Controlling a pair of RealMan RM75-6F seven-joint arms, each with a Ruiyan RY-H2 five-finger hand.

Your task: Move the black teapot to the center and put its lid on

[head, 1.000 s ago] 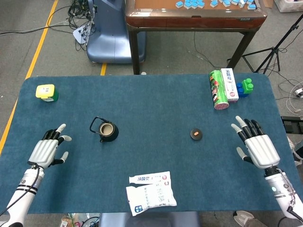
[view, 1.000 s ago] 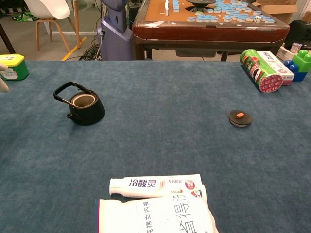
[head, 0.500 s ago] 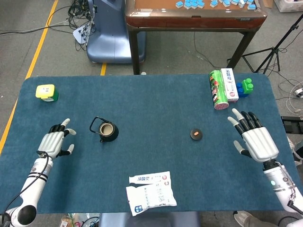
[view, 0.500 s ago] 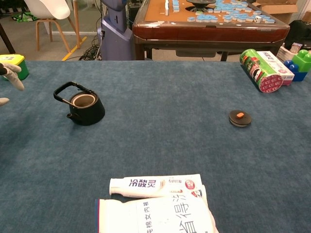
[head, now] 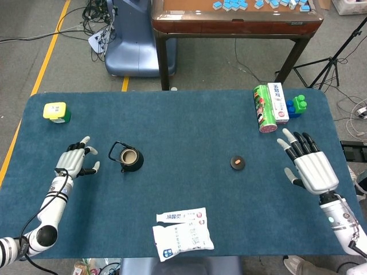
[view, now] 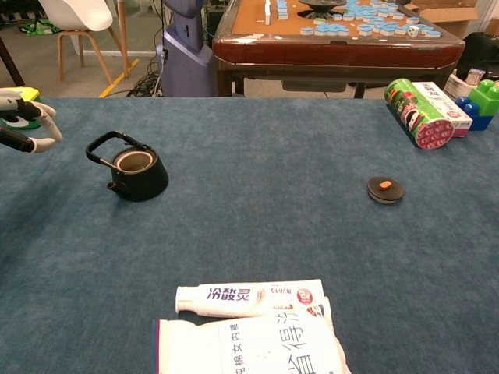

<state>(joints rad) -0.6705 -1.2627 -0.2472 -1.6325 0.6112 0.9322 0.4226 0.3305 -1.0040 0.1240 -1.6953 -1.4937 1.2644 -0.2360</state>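
The black teapot (head: 128,158) (view: 136,170) stands upright and uncovered on the left part of the blue table, its wire handle raised toward the left. Its round black lid (head: 238,162) (view: 385,189), with an orange knob, lies flat to the right of centre. My left hand (head: 77,161) (view: 26,125) hovers open just left of the teapot, a short gap away, fingers spread. Out by the table's right edge, my right hand (head: 309,166) is open with spread fingers, well to the right of the lid; the chest view does not show it.
A toothpaste tube and white packet (head: 182,231) (view: 257,327) lie at the front centre. A yellow-green container (head: 56,112) sits far left. A green can, a white box and blue-green blocks (head: 275,106) (view: 433,109) stand at the far right. A mahjong table (head: 235,17) is behind.
My left hand has moved forward and right toward the teapot and now shows in the chest view. My right hand has shifted slightly up. Teapot and lid have not moved.
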